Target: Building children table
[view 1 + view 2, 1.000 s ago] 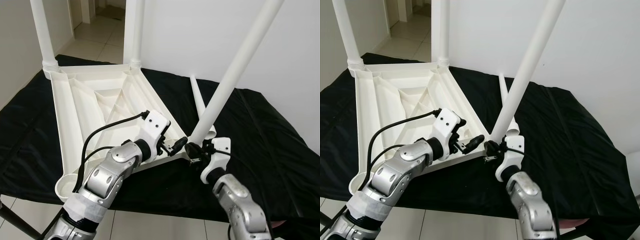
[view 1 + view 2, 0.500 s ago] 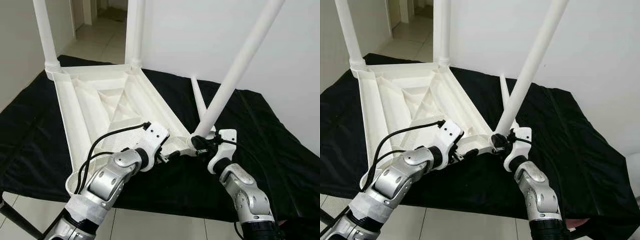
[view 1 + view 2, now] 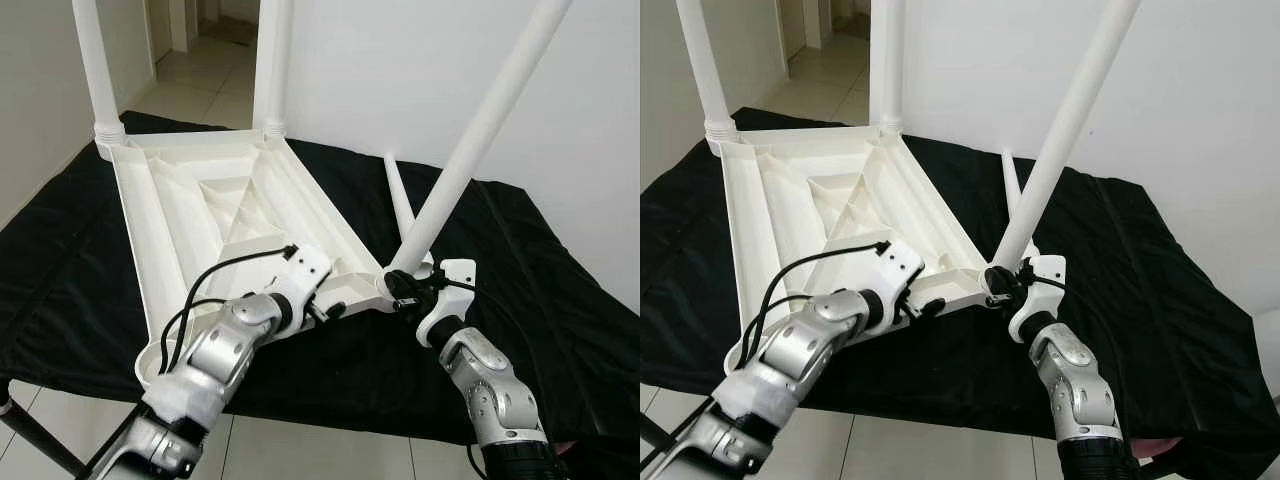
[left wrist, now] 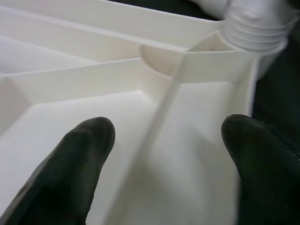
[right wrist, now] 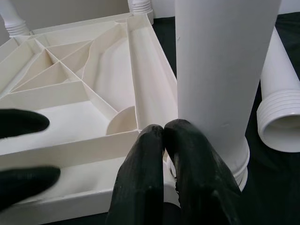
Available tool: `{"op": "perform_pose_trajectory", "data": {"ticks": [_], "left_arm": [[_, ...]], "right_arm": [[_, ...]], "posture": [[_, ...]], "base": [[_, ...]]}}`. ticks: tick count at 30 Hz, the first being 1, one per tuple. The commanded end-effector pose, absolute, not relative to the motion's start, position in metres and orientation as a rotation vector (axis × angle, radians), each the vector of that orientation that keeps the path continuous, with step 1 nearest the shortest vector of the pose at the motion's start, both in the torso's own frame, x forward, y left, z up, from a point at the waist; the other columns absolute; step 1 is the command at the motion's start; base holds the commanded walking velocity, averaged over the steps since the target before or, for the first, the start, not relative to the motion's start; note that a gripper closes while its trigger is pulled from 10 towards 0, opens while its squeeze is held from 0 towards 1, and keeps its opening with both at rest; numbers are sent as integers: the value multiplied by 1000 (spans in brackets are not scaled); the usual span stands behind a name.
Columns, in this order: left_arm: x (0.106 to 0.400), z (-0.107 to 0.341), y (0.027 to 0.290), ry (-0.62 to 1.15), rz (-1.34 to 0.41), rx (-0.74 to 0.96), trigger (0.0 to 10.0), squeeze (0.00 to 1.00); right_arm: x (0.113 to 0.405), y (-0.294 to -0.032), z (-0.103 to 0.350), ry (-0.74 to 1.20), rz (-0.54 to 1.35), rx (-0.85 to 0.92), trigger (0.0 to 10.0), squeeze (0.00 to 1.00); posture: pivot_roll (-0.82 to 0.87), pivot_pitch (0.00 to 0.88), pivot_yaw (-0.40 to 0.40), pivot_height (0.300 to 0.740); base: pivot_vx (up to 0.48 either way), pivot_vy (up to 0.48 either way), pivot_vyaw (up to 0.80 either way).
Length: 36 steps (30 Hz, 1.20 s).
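Observation:
A white plastic table top lies upside down on a black cloth. Two white legs stand upright in its far corners. A third leg leans to the right out of the near right corner socket. My right gripper is shut, its fingertips pressed together against the base of this leaning leg. My left gripper is open at the same corner, its fingers on either side of a rib inside the top.
A fourth leg lies loose on the cloth behind the leaning one, its threaded end near my right gripper. The cloth's front edge drops to a tiled floor. A white wall stands close behind.
My right arm has kept its gripper at the leaning leg's base. My left gripper has drawn back and down onto the table top's near corner.

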State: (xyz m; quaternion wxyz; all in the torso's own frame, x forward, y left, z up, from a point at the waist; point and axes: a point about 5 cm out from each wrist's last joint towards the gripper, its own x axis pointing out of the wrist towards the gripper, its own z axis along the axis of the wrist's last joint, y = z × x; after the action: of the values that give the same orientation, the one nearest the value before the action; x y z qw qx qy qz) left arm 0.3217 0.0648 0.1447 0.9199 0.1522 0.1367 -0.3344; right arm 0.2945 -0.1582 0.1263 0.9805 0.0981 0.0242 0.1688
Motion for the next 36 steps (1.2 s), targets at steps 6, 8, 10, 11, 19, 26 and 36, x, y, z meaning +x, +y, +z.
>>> {"op": "perform_pose_trajectory", "data": {"ticks": [6, 8, 10, 11, 19, 26, 36], "left_arm": [[334, 156, 74, 206, -433, 328, 10000, 0], [334, 156, 74, 206, -433, 328, 10000, 0], [335, 155, 74, 210, -435, 337, 10000, 0], [335, 155, 74, 210, -435, 337, 10000, 0], [334, 147, 72, 247, -475, 345, 10000, 0], [340, 144, 74, 295, -425, 314, 10000, 0], [345, 138, 77, 368, -372, 345, 10000, 0]], "right_arm": [[283, -162, 117, 54, 336, 236, 10000, 0], [283, -162, 117, 54, 336, 236, 10000, 0], [279, -160, 116, 52, 342, 243, 10000, 0], [279, -160, 116, 52, 342, 243, 10000, 0], [260, -155, 108, 42, 368, 277, 10000, 0], [252, -150, 111, 29, 403, 309, 10000, 0], [253, -150, 115, 14, 394, 308, 10000, 0]], "posture": [[8, 0, -135, 740], [8, 0, -135, 740], [7, 0, -134, 740], [7, 0, -134, 740], [-1, 0, -124, 740], [-13, 0, -112, 740], [-15, 0, -108, 740]], "base": [[0, 0, 0], [0, 0, 0], [0, 0, 0], [0, 0, 0], [0, 0, 0], [0, 0, 0], [0, 0, 0]]}}
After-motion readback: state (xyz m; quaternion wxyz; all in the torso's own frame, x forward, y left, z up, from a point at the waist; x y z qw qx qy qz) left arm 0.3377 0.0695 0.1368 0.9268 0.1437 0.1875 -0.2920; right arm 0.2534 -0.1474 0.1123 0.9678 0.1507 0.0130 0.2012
